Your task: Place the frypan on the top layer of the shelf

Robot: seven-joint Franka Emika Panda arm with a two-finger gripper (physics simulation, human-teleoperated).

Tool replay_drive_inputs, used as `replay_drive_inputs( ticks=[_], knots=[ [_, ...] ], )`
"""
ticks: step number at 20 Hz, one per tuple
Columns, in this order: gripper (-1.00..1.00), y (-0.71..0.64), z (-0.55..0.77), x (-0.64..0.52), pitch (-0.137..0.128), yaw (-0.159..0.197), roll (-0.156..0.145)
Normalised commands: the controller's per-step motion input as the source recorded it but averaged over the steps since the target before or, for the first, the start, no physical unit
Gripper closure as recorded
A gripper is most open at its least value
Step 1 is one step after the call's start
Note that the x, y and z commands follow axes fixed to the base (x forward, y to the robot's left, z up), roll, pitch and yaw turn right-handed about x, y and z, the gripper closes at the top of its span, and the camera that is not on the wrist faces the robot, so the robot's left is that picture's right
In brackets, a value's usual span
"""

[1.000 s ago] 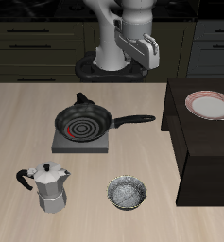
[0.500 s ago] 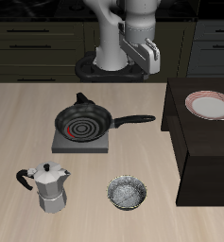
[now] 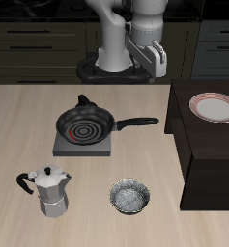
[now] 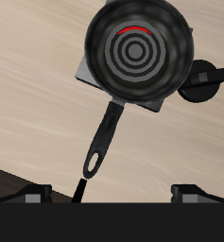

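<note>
The frypan point(image 3: 86, 123) is round and black and sits on the grey square burner plate point(image 3: 63, 147). Its long handle point(image 3: 137, 123) points toward the shelf point(image 3: 208, 159), a large dark blocky unit at the table's side. My gripper point(image 3: 153, 58) hangs high above the table's back edge, well above and behind the pan, open and empty. In the wrist view the frypan point(image 4: 137, 52) and its handle point(image 4: 105, 140) lie far below my gripper point(image 4: 113, 194), whose fingertips point(image 4: 33, 194) stand wide apart.
A white plate with a red rim point(image 3: 214, 107) lies on the shelf's top. A silver moka pot point(image 3: 51, 190) and a small silvery bowl point(image 3: 130, 198) stand near the table's front edge. Dark drawer cabinets point(image 3: 39, 43) line the back.
My gripper has shifted slightly toward the shelf side and turned a little. The frypan and the other things have not moved.
</note>
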Motion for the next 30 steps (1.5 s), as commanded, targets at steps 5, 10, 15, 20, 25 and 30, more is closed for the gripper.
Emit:
replay_drive_inputs(
  ticks=[5,10,15,20,25,30],
  knots=[
    [-1.00,0.08,0.02,0.01,0.009,-0.026,0.011],
    [-1.00,0.00,0.08,0.10,-0.008,0.010,-0.034],
    [-1.00,-0.03,0.04,0.15,0.005,0.004,-0.029],
    [-1.00,-0.04,-0.16,0.11,0.025,0.000,-0.014],
    [-1.00,-0.07,-0.20,0.08,-0.025,0.022,-0.035],
    [-1.00,-0.01,-0.19,0.06,0.017,-0.020,0.006]
  ],
)
